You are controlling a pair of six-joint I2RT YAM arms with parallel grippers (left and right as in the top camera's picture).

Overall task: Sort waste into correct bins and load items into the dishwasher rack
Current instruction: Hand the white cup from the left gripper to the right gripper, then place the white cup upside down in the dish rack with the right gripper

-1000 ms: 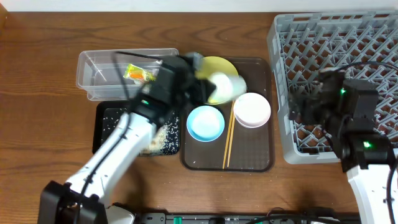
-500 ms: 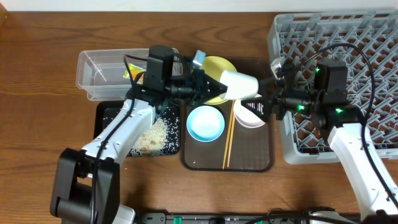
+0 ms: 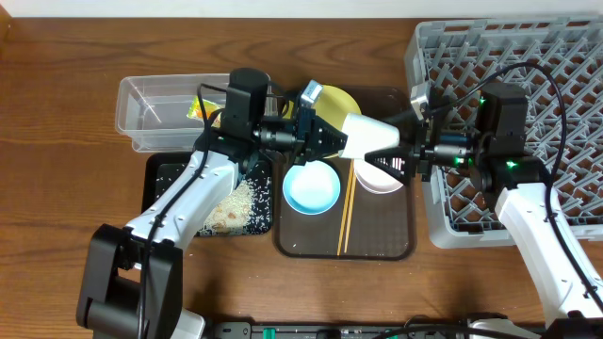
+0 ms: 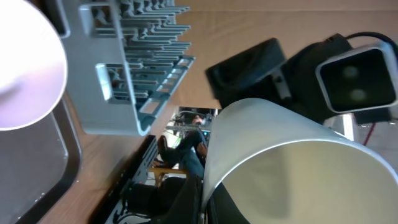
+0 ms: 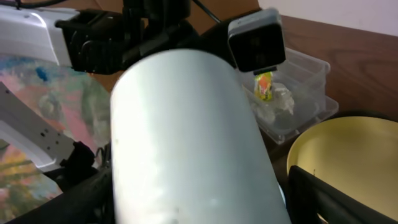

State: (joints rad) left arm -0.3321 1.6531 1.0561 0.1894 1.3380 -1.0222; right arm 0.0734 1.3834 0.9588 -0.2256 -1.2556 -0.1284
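Observation:
My left gripper [image 3: 325, 139] is shut on the rim of the small white cup [image 3: 363, 135], holding it sideways above the brown serving tray. My right gripper [image 3: 400, 155] is open, with its fingers on either side of the cup's base. The cup fills the left wrist view [image 4: 280, 162] and the right wrist view [image 5: 186, 143]. The yellow plate [image 3: 332, 99], light blue bowl [image 3: 311, 186], white bowl [image 3: 375, 181] and chopsticks [image 3: 347, 217] lie on the tray. The grey dishwasher rack [image 3: 528, 75] stands at the right. The snack wrapper [image 3: 200, 108] lies in the clear tub [image 3: 151, 108].
The brown serving tray [image 3: 386, 235] sits in the middle. The black tray [image 3: 165, 179] at the left holds rice scraps [image 3: 236, 202]. The clear tub stands behind it. The rack's near edge is just right of the serving tray.
The left arm swung the cup from above the plate out to the right. The right arm came off the rack leftward, and its fingers now bracket the cup's base.

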